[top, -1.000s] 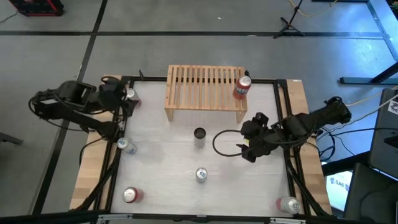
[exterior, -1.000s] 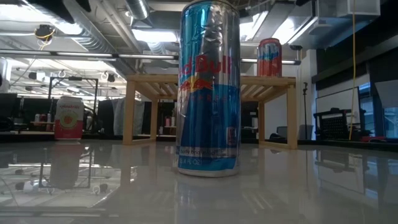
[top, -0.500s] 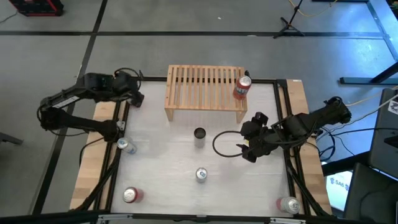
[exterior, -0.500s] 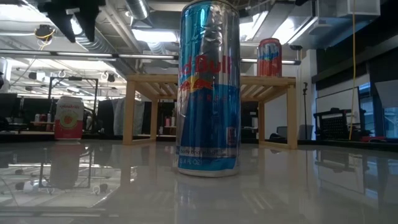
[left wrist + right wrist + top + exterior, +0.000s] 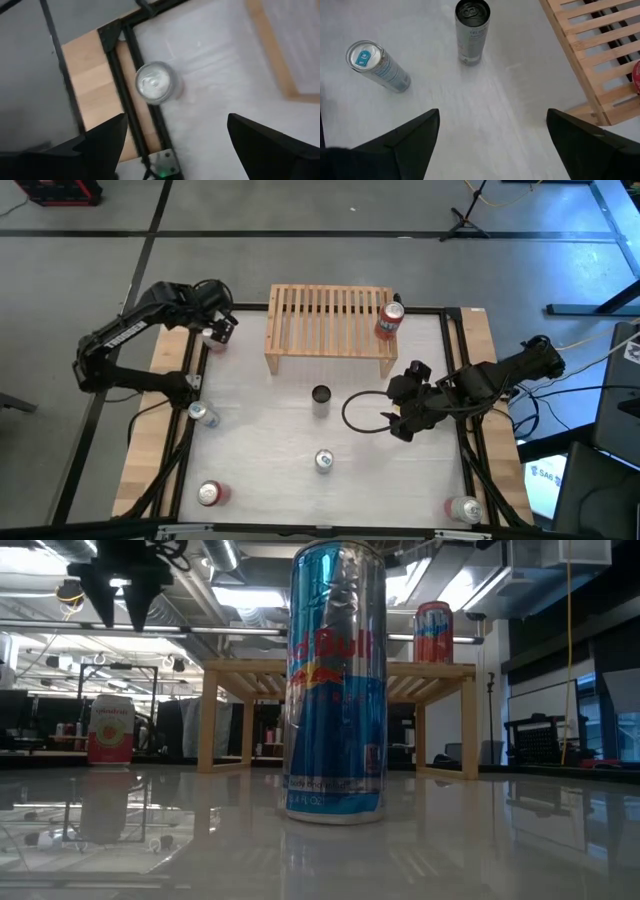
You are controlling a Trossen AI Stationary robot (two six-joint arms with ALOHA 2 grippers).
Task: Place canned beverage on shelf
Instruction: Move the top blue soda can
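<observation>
The light-wood shelf (image 5: 330, 328) stands at the table's far middle, with a red can (image 5: 389, 321) upright on its right end. My left gripper (image 5: 216, 330) is open and points down above a pink-and-white can (image 5: 110, 728), which stands upright at the table's far left; its silver top (image 5: 155, 84) shows between and beyond the fingers. The gripper (image 5: 120, 602) hangs well above that can. My right gripper (image 5: 400, 422) is open and empty at the table's right, facing a dark can (image 5: 471, 31) and a blue can (image 5: 378, 65).
A dark can (image 5: 320, 398) and a blue can (image 5: 323, 461) stand mid-table; the blue can fills the low view (image 5: 336, 680). Other cans stand at the left (image 5: 203, 414), the near left (image 5: 210, 494) and the near right (image 5: 463, 508). A black cable loops beside my right gripper.
My left arm has swung out from the table's left edge, and its gripper has come down a little over the far-left can, fingers pointing down. The cans and my right arm have kept still.
</observation>
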